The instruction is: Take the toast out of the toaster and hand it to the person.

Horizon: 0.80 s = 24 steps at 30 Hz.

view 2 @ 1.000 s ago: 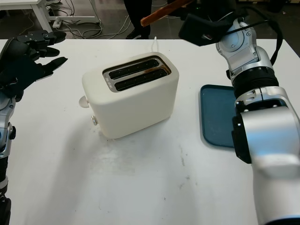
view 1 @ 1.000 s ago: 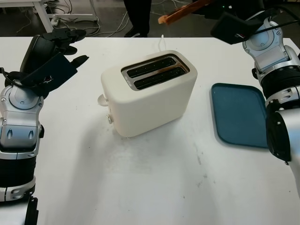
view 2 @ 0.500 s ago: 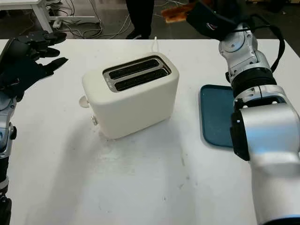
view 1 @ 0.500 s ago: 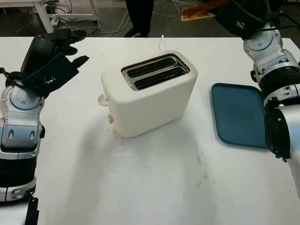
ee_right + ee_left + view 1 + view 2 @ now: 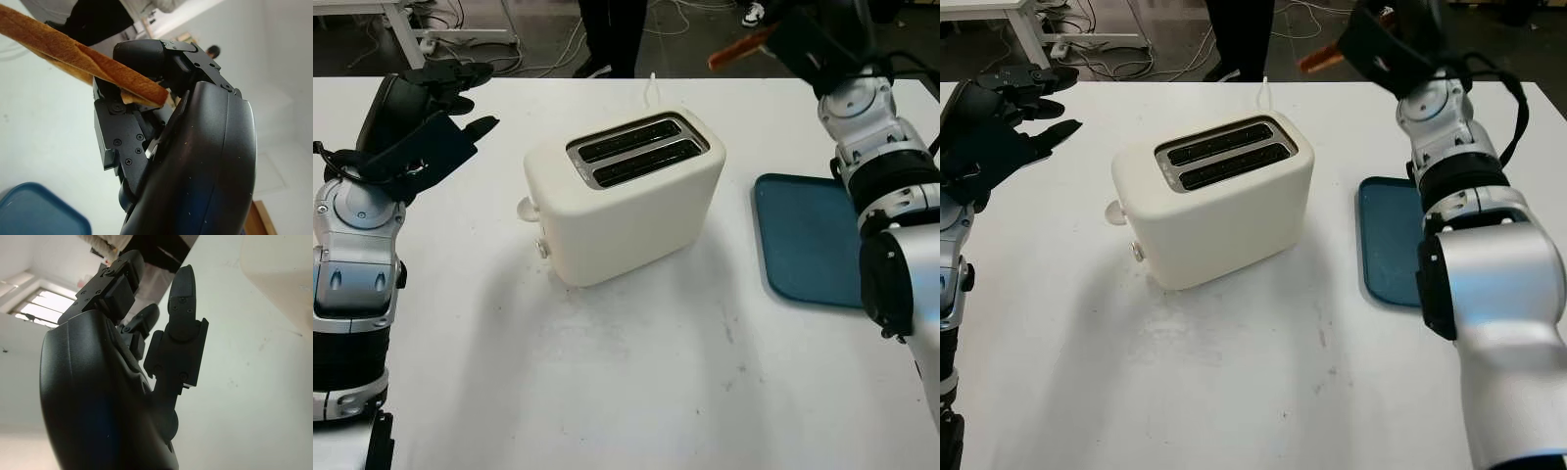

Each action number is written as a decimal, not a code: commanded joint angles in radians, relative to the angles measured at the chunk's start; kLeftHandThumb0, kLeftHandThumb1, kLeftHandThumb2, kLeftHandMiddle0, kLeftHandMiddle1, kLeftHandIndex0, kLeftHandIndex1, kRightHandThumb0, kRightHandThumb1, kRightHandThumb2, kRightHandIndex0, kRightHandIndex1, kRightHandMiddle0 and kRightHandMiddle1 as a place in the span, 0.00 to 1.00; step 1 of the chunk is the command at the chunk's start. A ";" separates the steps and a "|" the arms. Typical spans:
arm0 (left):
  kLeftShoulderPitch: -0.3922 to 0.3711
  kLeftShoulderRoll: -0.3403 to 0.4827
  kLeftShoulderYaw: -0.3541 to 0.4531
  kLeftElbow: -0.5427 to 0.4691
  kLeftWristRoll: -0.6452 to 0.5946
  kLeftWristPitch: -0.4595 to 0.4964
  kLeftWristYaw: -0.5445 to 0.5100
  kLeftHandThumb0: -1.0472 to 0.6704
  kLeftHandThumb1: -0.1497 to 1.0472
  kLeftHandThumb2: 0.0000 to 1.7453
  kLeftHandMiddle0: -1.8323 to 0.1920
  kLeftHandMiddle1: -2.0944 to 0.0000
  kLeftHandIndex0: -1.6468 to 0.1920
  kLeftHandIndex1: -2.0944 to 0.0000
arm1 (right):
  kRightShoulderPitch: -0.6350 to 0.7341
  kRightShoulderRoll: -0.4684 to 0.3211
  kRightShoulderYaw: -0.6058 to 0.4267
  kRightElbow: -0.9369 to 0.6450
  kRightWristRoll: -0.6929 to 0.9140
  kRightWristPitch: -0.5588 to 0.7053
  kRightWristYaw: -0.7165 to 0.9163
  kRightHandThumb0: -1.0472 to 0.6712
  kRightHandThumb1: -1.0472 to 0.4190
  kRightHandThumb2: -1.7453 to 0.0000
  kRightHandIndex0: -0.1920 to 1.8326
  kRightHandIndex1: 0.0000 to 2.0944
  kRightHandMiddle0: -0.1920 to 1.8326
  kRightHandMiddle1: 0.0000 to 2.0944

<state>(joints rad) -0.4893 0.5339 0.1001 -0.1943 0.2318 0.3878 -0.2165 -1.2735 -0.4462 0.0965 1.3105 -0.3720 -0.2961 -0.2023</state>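
right hand (image 5: 1386, 44) raised over the far right edge of the table (image 5: 636, 392), fingers (image 5: 146, 58) clamped on a slice of toast (image 5: 740, 49). the toast is out of the toaster, held in the air edge-on beyond the far edge, its free end pointing toward the person (image 5: 612, 29) standing just past the table's far edge; dark legs and part of a light top of the person are visible. in the right wrist view the toast (image 5: 73, 51) crosses the hand's fingertips, pinched between them.

toaster (image 5: 625, 196), cream coloured, stands near the middle of the table, both slots facing up and dark inside, lever knob on its left end. a white cord (image 5: 652, 90) runs from behind it toward the far edge.

blue tray (image 5: 808, 235) lies flat near the right edge, just beside the right forearm.

left hand (image 5: 426, 122) open, held above the far left corner of the table, well apart from the toaster.
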 commanded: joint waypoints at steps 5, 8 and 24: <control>0.016 0.005 0.001 -0.006 0.007 0.007 0.001 0.37 0.89 0.12 0.70 0.72 0.57 1.00 | 0.009 0.021 0.000 0.013 0.005 0.046 -0.026 0.62 0.10 1.00 0.48 0.83 0.39 0.83; 0.020 0.014 -0.003 -0.001 0.014 -0.015 0.000 0.38 0.89 0.12 0.69 0.72 0.56 1.00 | 0.008 0.025 0.008 0.015 -0.003 0.066 -0.028 0.59 0.09 0.98 0.48 0.83 0.38 0.83; 0.020 0.005 0.003 -0.007 0.005 0.002 -0.001 0.39 0.89 0.12 0.69 0.74 0.57 1.00 | 0.005 0.033 0.006 0.011 0.000 0.086 -0.035 0.59 0.09 0.98 0.48 0.83 0.37 0.83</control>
<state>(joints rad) -0.4750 0.5401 0.0994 -0.1949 0.2382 0.3860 -0.2192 -1.2722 -0.4156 0.1009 1.3174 -0.3710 -0.2127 -0.2304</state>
